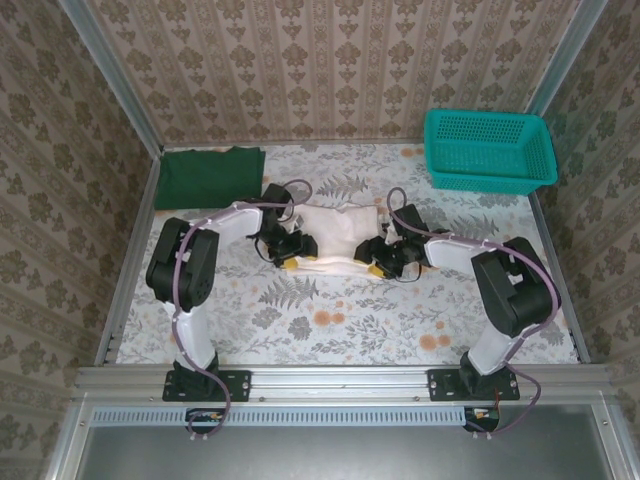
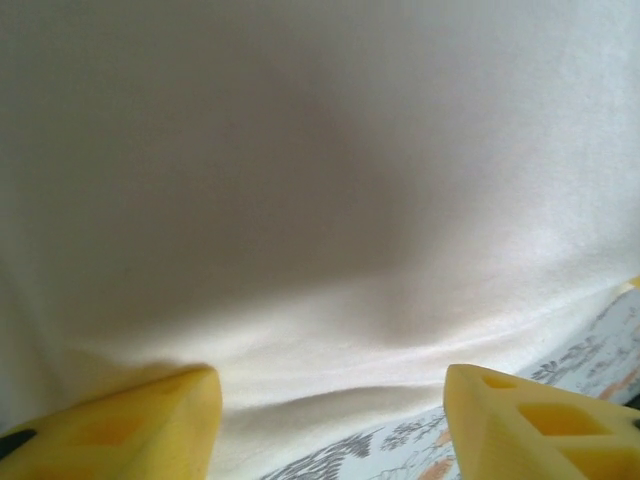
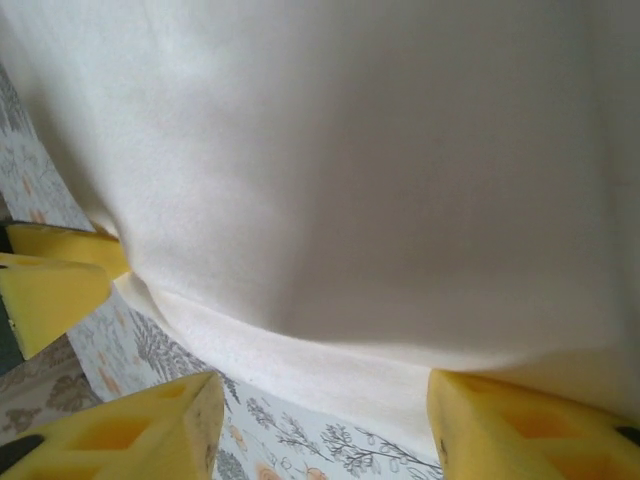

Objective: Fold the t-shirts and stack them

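The off-white t-shirt (image 1: pixel 335 232) lies mostly flat in the middle of the table. Its near hem runs across the left wrist view (image 2: pixel 330 370) and the right wrist view (image 3: pixel 330 370). My left gripper (image 1: pixel 291 262) sits low at the shirt's near-left edge. It is open, with its yellow fingers (image 2: pixel 140 430) wide apart and the hem just beyond the tips (image 2: pixel 335 435). My right gripper (image 1: pixel 378 268) is at the near-right edge, also open (image 3: pixel 320 435), with the hem lying between its fingers (image 3: pixel 520 430). The dark green t-shirt (image 1: pixel 208 176) lies folded flat at the back left.
A teal mesh basket (image 1: pixel 488 150) stands at the back right corner. Patterned walls with metal rails enclose the floral table (image 1: pixel 330 320) at the left, right and back. The left gripper's yellow fingertips (image 3: pixel 55 280) show at the left of the right wrist view.
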Controlling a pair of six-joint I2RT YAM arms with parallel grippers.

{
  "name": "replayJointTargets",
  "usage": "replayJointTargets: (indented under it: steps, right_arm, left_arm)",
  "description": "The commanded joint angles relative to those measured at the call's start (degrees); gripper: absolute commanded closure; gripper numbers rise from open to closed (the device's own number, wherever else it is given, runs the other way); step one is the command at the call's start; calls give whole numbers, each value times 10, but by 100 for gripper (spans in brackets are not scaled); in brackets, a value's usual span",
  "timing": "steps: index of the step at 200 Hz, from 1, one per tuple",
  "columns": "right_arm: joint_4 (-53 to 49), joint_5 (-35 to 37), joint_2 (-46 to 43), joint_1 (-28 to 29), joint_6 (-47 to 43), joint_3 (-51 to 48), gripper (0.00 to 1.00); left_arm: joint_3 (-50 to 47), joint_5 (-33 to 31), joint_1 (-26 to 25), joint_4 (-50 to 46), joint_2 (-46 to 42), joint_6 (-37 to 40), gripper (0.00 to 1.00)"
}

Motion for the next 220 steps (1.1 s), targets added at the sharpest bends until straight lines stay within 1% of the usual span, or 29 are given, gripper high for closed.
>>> replayJointTargets:
  steps: [1, 9, 23, 33, 38, 54, 69, 81, 109, 122, 136, 146, 160, 170, 191, 212, 220]
  right_arm:
    - [-68, 65, -27, -18, -16, -8, 40]
    - [-74, 57, -39, -23, -17, -5, 40]
    - [-75, 56, -73, -24, -17, -7, 39]
    - [-76, 59, -104, -24, -18, -9, 38]
    - [-84, 66, -119, -23, -19, -10, 38]
    - [-113, 97, -161, -23, -22, -10, 36]
    - [-123, 105, -208, -23, -27, -17, 35]
    - [-135, 115, -231, -23, -38, -18, 35]
    - [-140, 128, -256, -23, -31, -28, 34]
    - [-143, 122, -254, -22, -26, -31, 34]
    - [-187, 129, -250, -21, -24, -20, 35]
    - [-210, 128, -257, -22, -20, -16, 36]
    - [-216, 134, -279, -19, -17, -25, 36]
    - [-219, 144, -294, -18, -12, -35, 36]
    - [-231, 153, -311, -19, 7, -47, 37]
    - [-238, 156, -326, -16, 21, -48, 38]
    - [-259, 160, -335, -15, 22, -48, 37]
  left_arm:
    - [37, -68, 22, -81, -17, 26, 35]
    - [48, -67, 29, -92, -28, 25, 34]
    - [65, -61, 43, -99, -53, 21, 28]
    - [81, -58, 55, -108, -64, 24, 19]
    - [91, -58, 61, -115, -65, 28, 17]
    - [127, -63, 81, -136, -50, 49, 16]
    - [165, -71, 88, -148, -15, 77, 15]
    - [200, -74, 88, -155, 26, 94, 15]
    - [261, -42, 74, -136, 108, 106, 17]
    - [286, -51, 62, -134, 138, 116, 17]
    - [319, -71, 57, -157, 173, 123, 19]
    - [328, -86, 54, -161, 185, 133, 19]
    - [330, -115, 44, -154, 192, 155, 19]
    - [337, -121, 39, -156, 205, 164, 19]
    - [340, -108, 35, -143, 226, 154, 25]
    - [335, -127, 12, -124, 233, 151, 29]
    - [336, -138, 7, -121, 235, 149, 31]
